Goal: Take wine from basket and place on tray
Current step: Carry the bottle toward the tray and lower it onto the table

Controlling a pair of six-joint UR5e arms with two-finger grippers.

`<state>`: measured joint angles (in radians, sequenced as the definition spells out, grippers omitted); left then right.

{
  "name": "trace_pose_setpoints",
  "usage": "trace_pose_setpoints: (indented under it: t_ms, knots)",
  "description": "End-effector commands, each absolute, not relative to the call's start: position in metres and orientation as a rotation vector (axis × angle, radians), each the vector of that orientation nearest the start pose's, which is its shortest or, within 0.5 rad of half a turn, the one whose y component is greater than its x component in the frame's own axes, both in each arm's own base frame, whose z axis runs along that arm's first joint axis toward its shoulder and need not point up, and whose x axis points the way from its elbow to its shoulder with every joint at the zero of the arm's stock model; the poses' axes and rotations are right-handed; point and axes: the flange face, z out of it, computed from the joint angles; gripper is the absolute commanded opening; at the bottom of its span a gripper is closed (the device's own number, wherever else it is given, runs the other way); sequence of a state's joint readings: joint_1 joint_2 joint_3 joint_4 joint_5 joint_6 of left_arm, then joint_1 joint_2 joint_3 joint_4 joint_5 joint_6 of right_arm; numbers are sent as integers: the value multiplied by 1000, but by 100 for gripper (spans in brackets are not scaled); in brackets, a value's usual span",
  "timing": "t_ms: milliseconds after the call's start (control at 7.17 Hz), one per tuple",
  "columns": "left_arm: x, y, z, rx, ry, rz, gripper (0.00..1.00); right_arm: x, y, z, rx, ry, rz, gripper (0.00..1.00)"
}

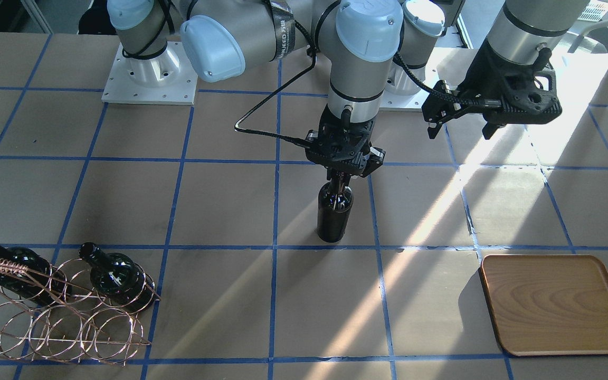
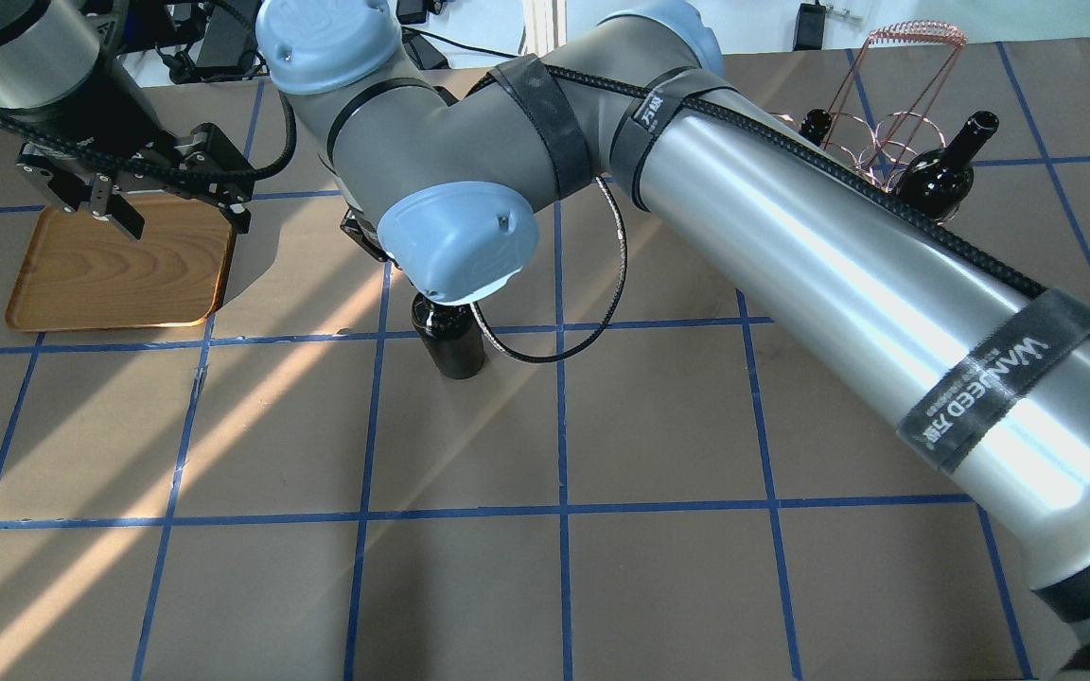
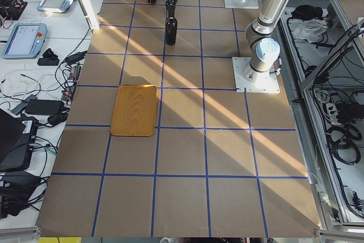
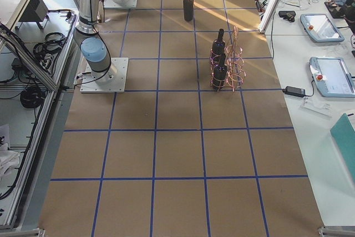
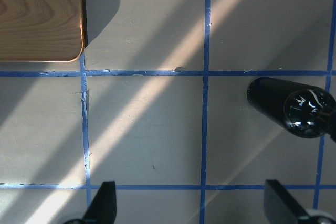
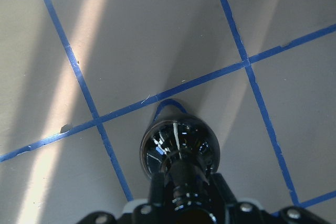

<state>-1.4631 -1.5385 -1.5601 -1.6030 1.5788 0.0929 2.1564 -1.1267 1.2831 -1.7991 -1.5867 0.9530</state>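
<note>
One wine bottle (image 1: 334,211) stands upright near the table's middle, its base at the surface. My right gripper (image 1: 340,182) is shut on its neck from above, which the right wrist view (image 6: 186,184) shows close up. In the overhead view the arm hides that gripper and only the bottle's body (image 2: 451,346) shows. Two more bottles (image 1: 116,277) (image 1: 8,269) lie in the copper wire basket (image 1: 61,316). The wooden tray (image 1: 554,303) is empty. My left gripper (image 1: 459,126) is open and empty, hovering by the tray's edge (image 2: 181,219).
The table is brown paper with a blue tape grid (image 1: 277,248). The left wrist view shows the tray's corner (image 5: 37,14) at top left and the upright bottle (image 5: 294,106) at right. The basket stands at the far right in the overhead view (image 2: 895,104).
</note>
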Motion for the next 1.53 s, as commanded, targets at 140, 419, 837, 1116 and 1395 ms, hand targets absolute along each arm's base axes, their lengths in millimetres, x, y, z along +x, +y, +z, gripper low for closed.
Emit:
trace_pose_setpoints:
  t_ms: [140,419,837,1116,1395]
  knots:
    - [-74,-490,505,-43,3133,-4,100,485,-493,391,566,3050,-95,12]
    - [-73,-491,505,-51,3147,-3,100,485,-493,390,548,3055,-94,66]
    - [-72,-492,502,-50,3135,6,100,483,-490,404,545,3041,-109,100]
    - [-71,-493,504,-51,3133,-11,100,454,-472,453,526,3053,-91,100]
    - [-73,-489,511,-46,3131,-34,100,381,-483,480,448,3116,-46,100]
